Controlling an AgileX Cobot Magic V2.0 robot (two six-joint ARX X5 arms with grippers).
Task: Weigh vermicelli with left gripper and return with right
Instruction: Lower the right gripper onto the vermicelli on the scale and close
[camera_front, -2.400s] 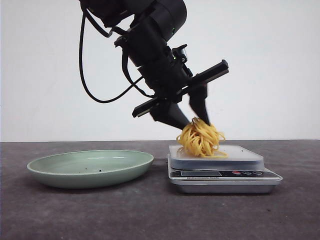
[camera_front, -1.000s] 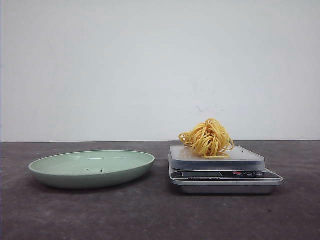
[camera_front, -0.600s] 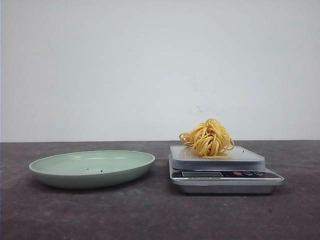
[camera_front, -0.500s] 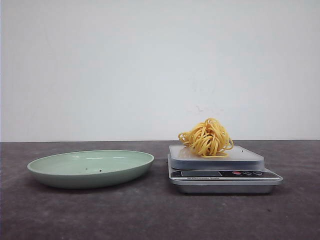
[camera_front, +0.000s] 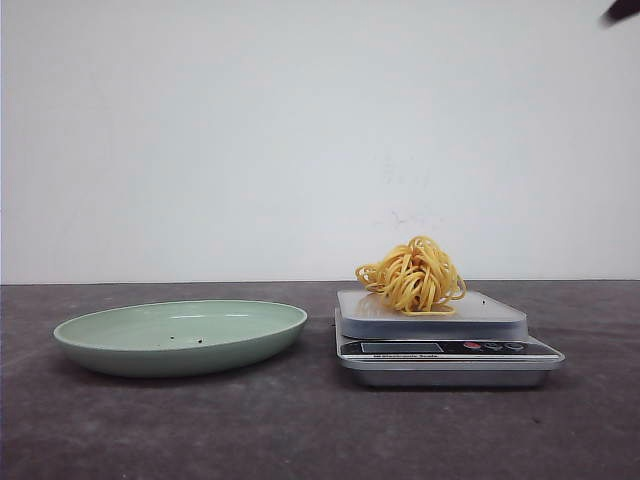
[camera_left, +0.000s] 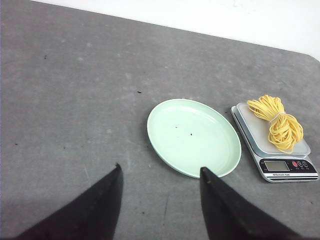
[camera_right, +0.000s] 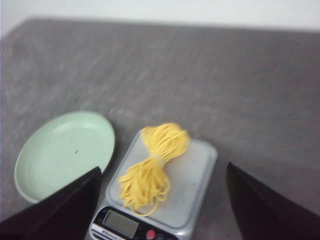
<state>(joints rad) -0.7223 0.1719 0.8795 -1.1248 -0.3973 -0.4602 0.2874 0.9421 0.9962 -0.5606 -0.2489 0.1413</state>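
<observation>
Left gripper: the left gripper (camera_left: 160, 172) stood open, its two black fingers (camera_left: 102, 200) spread wide with bare table between them, holding nothing
Left arm pose: its wrist camera looked down from high and well back, with plate, scale and noodles all beyond the fingertips; the arm itself did not show in the front view
Right gripper: the right gripper (camera_right: 162, 172) was open wider still, one finger (camera_right: 75, 200) at each lower corner of its wrist view, nothing gripped
Right arm pose: held high above the scale, looking down on it; in the front view only a dark tip (camera_front: 622, 10) showed at the top right corner, which part of the arm I cannot tell
Vermicelli: the vermicelli (camera_front: 411, 276) lay on the scale's platform, free of both grippers
Vermicelli shape: from the front a rounded nest of loops; from above a longish skein pinched at the middle (camera_left: 276, 123), with looped ends
Vermicelli axis: its long axis ran from the platform's far edge toward the display side, slightly slanted across the platform (camera_right: 152, 167)
Scale: the scale (camera_front: 448, 352) sat on the table right of the plate, display and buttons facing the front camera
Plate: the plate (camera_front: 181, 335) stood just beside the scale, apart from it, with a few dark specks inside
Table: dark grey table (camera_front: 300, 430); white wall behind
</observation>
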